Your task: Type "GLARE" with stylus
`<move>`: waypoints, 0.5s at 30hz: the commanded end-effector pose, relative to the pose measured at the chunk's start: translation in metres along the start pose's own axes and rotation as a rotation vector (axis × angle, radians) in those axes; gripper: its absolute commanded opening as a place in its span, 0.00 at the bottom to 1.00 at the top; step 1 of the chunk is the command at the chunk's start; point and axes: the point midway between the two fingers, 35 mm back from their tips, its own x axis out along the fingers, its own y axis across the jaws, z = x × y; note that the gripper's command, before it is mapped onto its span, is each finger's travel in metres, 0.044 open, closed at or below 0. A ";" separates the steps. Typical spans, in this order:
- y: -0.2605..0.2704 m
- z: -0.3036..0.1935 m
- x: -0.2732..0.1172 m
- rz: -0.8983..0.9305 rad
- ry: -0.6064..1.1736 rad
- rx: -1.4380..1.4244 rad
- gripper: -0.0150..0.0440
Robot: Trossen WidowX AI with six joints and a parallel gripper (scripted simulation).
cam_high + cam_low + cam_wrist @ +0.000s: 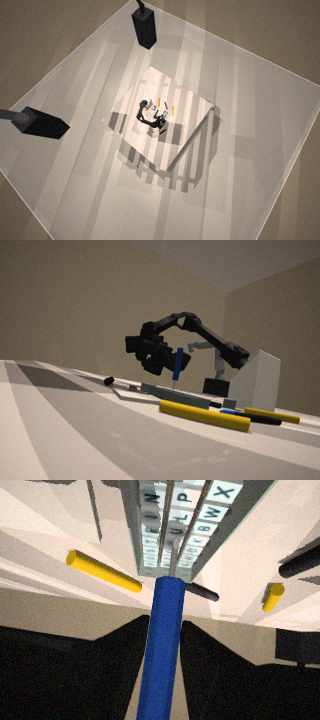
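Observation:
The grey keyboard [164, 114] [186, 399] [237, 512] lies on the table, with white keys in rows; X, W, B, P and L are readable. My gripper [178, 360] [165, 625] is above it, shut on the blue stylus [178, 369] [166, 640]. The stylus stands nearly upright with its thin grey tip pointing down. In the wrist view the tip appears at the U key in the middle row. In the exterior view the tip is at the keyboard's top edge; whether it touches a key cannot be told.
A yellow rod [172, 110] [204, 415] [104, 571] and another yellow rod [158, 101] [273, 415] [273, 597] flank a black-and-blue pen [165, 105] [258, 418] [202, 591]. A black rod [300, 562] lies beside the keyboard. A white slanted block [267, 384] stands near the arm's base.

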 end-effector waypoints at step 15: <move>-0.001 0.007 0.004 0.000 -0.005 -0.005 0.39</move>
